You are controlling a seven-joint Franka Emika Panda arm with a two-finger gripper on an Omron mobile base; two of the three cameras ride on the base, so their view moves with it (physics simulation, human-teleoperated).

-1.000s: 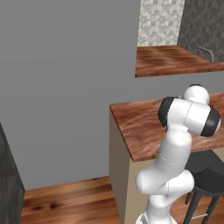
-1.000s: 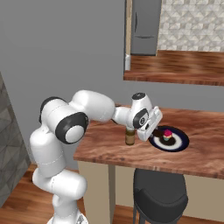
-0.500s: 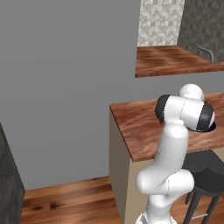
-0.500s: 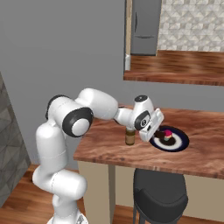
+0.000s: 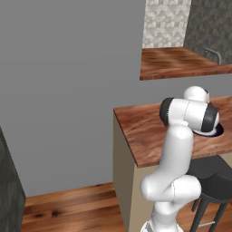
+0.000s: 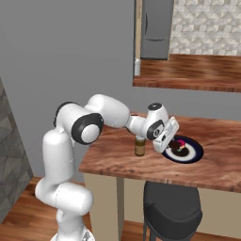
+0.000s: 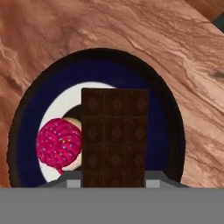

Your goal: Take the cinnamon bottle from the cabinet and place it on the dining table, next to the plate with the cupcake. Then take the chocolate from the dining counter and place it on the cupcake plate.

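- claw (image 6: 172,142) clamped on the chocolate (image 7: 114,138), bar sticks out straight ahead of the fingers in the hand view
- chocolate held over the cupcake plate (image 7: 167,127), covering the plate's middle; cannot tell if its far end touches the plate
- cupcake (image 7: 59,142), pink top with sprinkles, on the plate's dark centre, just beside the chocolate on the left in the hand view
- in the right base view the claw hangs low over the near-left edge of the cupcake plate (image 6: 195,151), cupcake (image 6: 179,146) right in front of it
- cinnamon bottle (image 6: 140,145) upright on the table (image 6: 117,160), just behind the claw on the arm side, close to the plate's left rim but apart from it
- bottle: dark brown body, pale lid; hand passes just above and beside it
- in the left base view the arm blocks the claw; sliver of plate (image 5: 219,130) shows past the wrist on the table (image 5: 140,131)
- dark stool (image 6: 172,214) under the table edge, below the claw
- second wooden counter (image 6: 188,71) further back, well beyond the claw
- grey wall (image 5: 68,90) left of the table
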